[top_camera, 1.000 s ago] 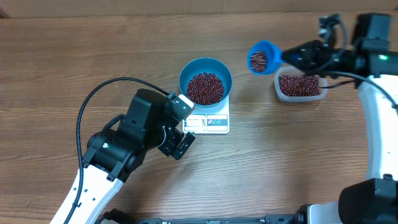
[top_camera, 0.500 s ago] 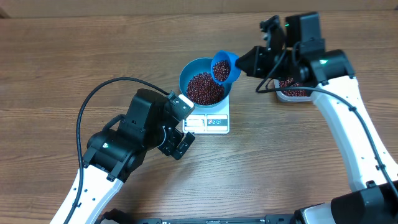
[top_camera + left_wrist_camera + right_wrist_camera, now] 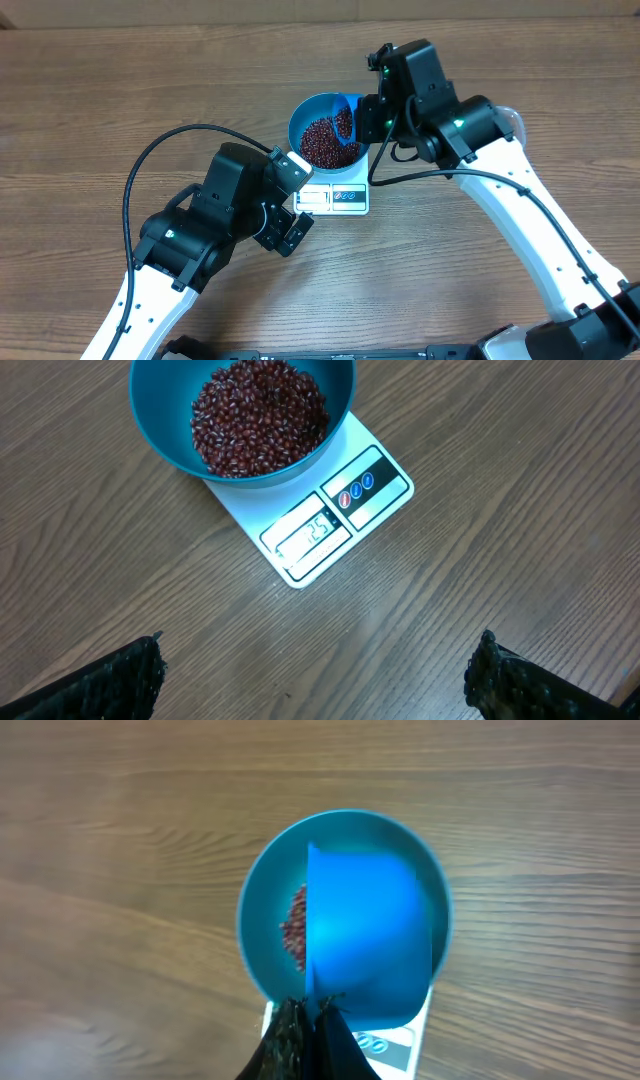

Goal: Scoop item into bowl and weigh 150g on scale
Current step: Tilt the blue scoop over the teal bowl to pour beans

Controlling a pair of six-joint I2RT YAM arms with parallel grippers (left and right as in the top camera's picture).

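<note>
The scoop point(image 3: 352, 110) and right arm point(image 3: 455, 130) block the bowl point(image 3: 296, 125) from above and from the right, the left arm point(image 3: 240, 190) crowds the scale's point(image 3: 348, 197) near-left corner, and bare table point(image 3: 120, 90) leaves the far-left approach open.

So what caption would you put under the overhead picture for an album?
Right gripper holds a blue scoop tilted over the beans in the teal bowl on the white scale.

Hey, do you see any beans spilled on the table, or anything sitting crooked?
Nothing stands out. The beans lie inside the bowl, which sits on the scale; no strays show on the table. The blue scoop is tipped over the bowl.
</note>
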